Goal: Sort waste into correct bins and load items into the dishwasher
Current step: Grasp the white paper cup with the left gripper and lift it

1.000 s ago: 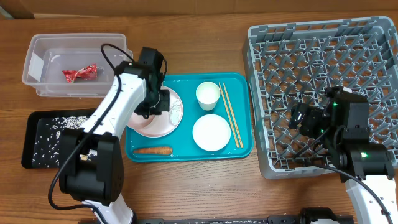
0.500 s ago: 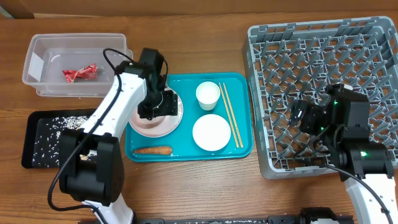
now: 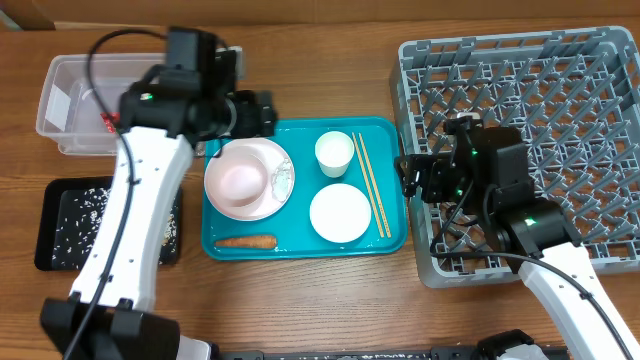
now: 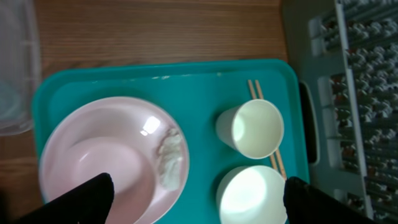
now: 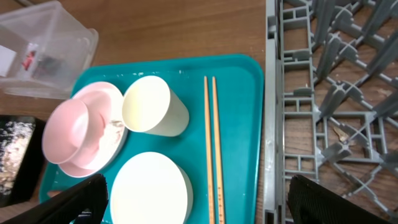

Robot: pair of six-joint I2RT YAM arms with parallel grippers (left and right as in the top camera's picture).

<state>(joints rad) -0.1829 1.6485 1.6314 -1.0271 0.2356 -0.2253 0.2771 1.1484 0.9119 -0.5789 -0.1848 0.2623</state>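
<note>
Overhead view: both arms show at once. The left pincer (image 3: 257,113) hangs over the back edge of the teal tray (image 3: 300,247). The right pincer (image 3: 408,178) is at the edge of the dish rack (image 3: 560,80) that faces the tray. The tray lies on the table (image 3: 330,60) between the two pincers.
Left pincer state: fingers spread wide, nothing between them.
Right pincer state: fingers spread wide, nothing between them.
Overhead alone: the carrot (image 3: 246,241) shows plainly on the tray's front strip, beyond the pink bowl (image 3: 245,178) from the left pincer. The left arm hides most of the tub's contents.
Left wrist view alone: a white scrap (image 4: 169,157) lies on the pink plate beside the pink bowl, on the side towards the white cup (image 4: 252,129), right under the left pincer.
Right wrist view alone: the red wrapper (image 5: 29,60) shows inside the tub, well beyond the right pincer. A corner of the black tray (image 5: 9,180) also shows, with crumbs (image 5: 13,140) on it.
Under the right pincer: the chopsticks (image 5: 211,143) lie side by side, between the cup and the rack. The chopsticks lie nearest the pincer.
Count, dishes: one pink bowl, one pink plate, one white cup, one white plate, two chopsticks, all on the teal tray.
Count, waste: one carrot, one red wrapper, one white scrap, and crumbs too many to count.
Count, holders: one clear tub, one black tray, one dish rack.
</note>
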